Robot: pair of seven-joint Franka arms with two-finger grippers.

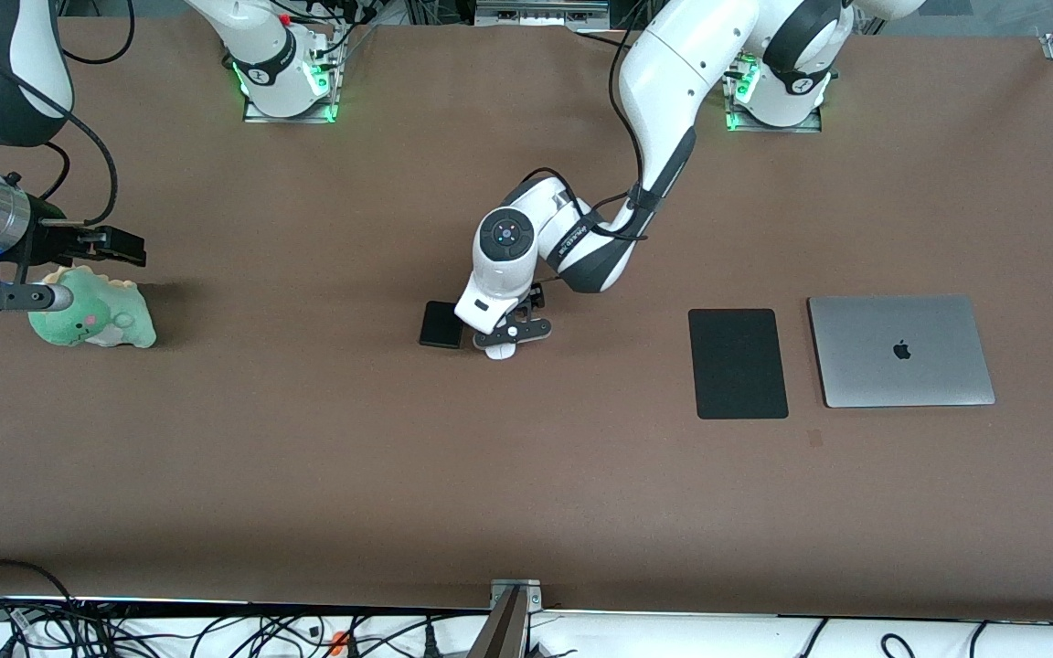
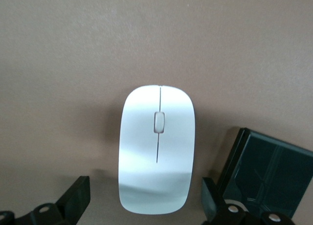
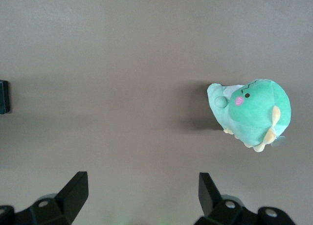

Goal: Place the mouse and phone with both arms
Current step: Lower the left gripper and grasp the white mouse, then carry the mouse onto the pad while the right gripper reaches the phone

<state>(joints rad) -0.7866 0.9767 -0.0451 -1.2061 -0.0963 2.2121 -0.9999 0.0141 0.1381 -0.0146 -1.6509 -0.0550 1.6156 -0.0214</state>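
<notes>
Left gripper: the left gripper (image 1: 510, 336) is seen low over the mouse, just below the centre of the front view; its 2 fingers (image 2: 76, 198) are spread wide, 1 on each side of the mouse, and no contact with it can be made out.
Mouse: the white mouse (image 2: 156, 149) is laid flat on the brown table (image 1: 307, 457); in the front view only its tip (image 1: 499, 352) is shown under the left gripper.
Phone: the black phone (image 1: 441, 324) is laid flat on the table just beside the mouse, toward the right arm's end; in the left wrist view it (image 2: 269, 173) is seen at the lower right of the frame.
Right gripper: the right gripper (image 1: 120, 245) is held in the air at the middle left edge of the front view, above the table just beside a green plush toy (image 1: 92, 315); its fingers (image 3: 73, 193) are parted and nothing is held between them.
Plush toy: it (image 3: 252, 112) is shown at the right of the right wrist view, resting on the table.
Mat: a flat black mat (image 1: 738, 363) is laid right of centre in the front view.
Laptop: a closed silver laptop (image 1: 900, 350) is laid beside the mat, toward the left arm's end of the table.
</notes>
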